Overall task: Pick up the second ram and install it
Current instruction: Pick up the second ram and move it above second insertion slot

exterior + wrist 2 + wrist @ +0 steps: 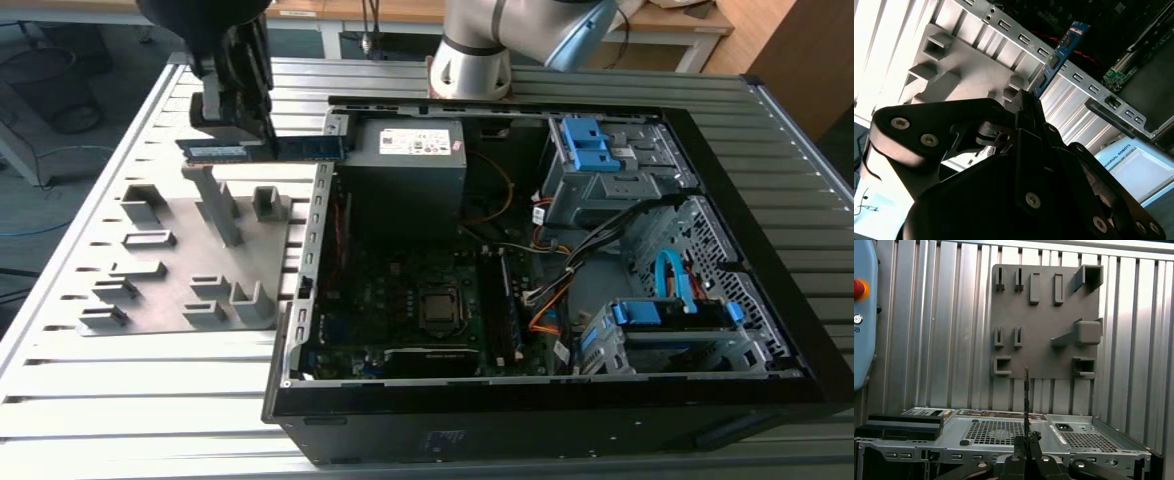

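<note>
Blue-green board with black chips, the second ram (1061, 52) sits pinched between the fingers of my hand (1029, 107), which are closed tight on the middle of the strip. In the second wrist view one end of it juts out free past my fingertips.

In the exterior view I hold it lengthwise and level, above the far edge of the grey holder plate (174, 300) that lies on the ribbed metal worktop (134, 400). One end points at the open computer case (534, 410), close to the case wall beside the power supply (414, 150).

In the first wrist view I see the ram edge-on, a thin upright line between the plate and the case. The motherboard (400, 300) lies inside the case, well apart from my hand.
</note>
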Available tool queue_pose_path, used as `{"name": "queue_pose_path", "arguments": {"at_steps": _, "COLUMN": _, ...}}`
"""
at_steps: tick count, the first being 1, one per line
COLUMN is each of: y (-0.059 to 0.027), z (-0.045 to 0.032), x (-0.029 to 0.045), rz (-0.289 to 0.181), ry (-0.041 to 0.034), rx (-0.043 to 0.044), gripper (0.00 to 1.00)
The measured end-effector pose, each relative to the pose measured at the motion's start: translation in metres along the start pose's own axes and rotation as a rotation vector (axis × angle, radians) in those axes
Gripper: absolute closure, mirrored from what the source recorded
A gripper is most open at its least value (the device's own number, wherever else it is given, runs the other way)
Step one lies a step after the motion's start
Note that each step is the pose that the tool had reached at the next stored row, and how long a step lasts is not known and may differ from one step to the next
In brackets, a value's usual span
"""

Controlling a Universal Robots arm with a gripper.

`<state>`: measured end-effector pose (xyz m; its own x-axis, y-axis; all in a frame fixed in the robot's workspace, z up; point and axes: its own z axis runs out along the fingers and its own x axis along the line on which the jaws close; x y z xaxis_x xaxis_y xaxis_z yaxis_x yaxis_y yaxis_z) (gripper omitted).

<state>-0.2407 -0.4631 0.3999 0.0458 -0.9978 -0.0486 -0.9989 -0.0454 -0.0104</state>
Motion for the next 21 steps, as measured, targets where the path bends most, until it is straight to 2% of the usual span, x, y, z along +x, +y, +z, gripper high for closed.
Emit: {"name": "queue_pose_path", "arguments": {"at_steps": 21, "y": -0.0305, "z": 0.0004, "x": 0.0014, "rz": 0.0, "ry": 0.0, "rx": 0.0, "gripper": 0.86}}
